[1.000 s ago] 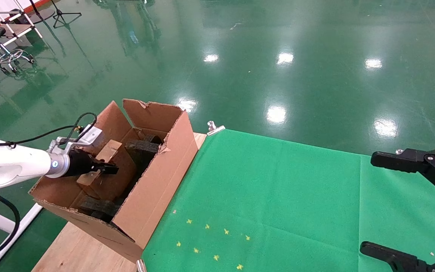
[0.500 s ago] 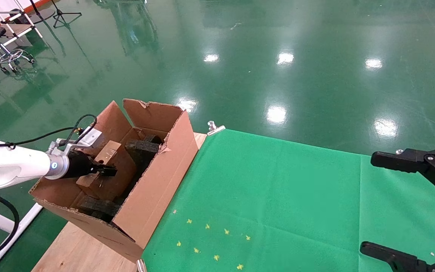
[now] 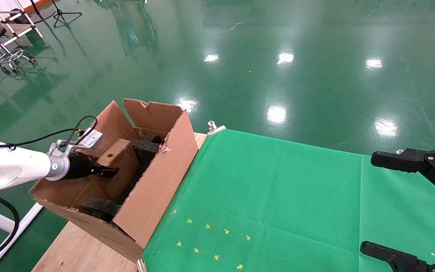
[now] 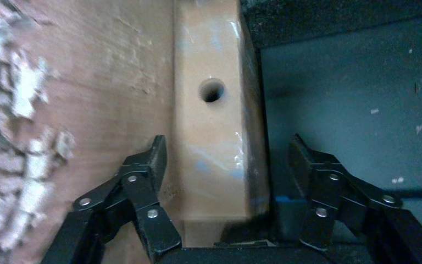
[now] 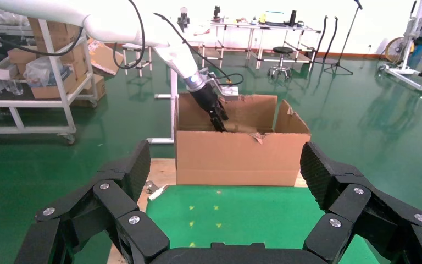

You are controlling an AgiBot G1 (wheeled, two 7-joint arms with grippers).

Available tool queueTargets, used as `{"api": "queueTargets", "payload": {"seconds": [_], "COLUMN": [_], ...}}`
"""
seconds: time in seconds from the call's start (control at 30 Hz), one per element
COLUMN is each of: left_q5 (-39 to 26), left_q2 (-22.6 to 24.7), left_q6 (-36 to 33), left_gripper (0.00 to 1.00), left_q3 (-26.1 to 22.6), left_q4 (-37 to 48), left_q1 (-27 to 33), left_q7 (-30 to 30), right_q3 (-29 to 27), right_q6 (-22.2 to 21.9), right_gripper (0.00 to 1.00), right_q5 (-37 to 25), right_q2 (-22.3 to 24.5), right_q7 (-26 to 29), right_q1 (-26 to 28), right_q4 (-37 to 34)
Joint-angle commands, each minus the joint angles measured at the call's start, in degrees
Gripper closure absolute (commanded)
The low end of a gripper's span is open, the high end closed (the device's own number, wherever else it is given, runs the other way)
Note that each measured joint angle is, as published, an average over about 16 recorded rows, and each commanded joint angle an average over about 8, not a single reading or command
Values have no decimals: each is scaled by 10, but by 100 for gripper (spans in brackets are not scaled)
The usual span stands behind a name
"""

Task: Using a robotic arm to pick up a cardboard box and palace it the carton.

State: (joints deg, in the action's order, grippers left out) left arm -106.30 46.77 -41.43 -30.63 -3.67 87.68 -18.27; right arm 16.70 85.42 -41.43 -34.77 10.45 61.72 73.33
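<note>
The cardboard box [image 3: 117, 160] stands on edge inside the carton [image 3: 153, 189], with its narrow holed face up. In the left wrist view this holed face [image 4: 209, 126] lies against the carton's inner wall [image 4: 88, 82]. The robotic arm's left gripper [image 3: 108, 172] hangs just over that face and is open. Its fingers [image 4: 154, 165] straddle the box without gripping it, and the far finger is well clear. My right gripper [image 3: 367, 203] is open and empty at the table's right edge.
Black foam blocks [image 3: 145, 145] pad the carton at its far and near ends [image 3: 98, 206]. The carton sits on the wooden table's left end [image 3: 74, 249], beside a green cloth [image 3: 278, 196]. Its tall flaps [image 3: 151, 111] rise around the left gripper. The right wrist view shows the carton [image 5: 198, 159] from across the cloth.
The left gripper has opened and let go of the box. The box is still at about the same height in the carton against its wall. The right arm has not moved.
</note>
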Motion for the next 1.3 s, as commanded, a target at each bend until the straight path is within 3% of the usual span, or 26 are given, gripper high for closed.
{"api": "queueTargets", "payload": {"seconds": [0.03, 0.27, 0.7, 1.03, 1.3], "left_q5": [0, 26, 136, 151, 211], "left_q2": [0, -24, -103, -111, -112], "left_q6": [1, -42, -237, -261, -284], "left_gripper": [0, 0, 0, 0, 0], "left_q3": [0, 17, 81, 83, 91], "left_q4": [0, -29, -127, -159, -226], "left_q1": [1, 26, 63, 57, 18], "left_q7": [-1, 14, 57, 59, 61], "right_q3": [0, 0, 1, 1, 1], "right_q6": [0, 0, 0, 0, 0], "right_gripper": [0, 0, 0, 0, 0], "right_q5": [0, 0, 0, 0, 0], "right_q2": [0, 0, 0, 0, 0], "right_q7": [0, 0, 0, -1, -1], "right_q1": [0, 0, 0, 0, 0], "right_q4": [0, 0, 0, -1, -1]}}
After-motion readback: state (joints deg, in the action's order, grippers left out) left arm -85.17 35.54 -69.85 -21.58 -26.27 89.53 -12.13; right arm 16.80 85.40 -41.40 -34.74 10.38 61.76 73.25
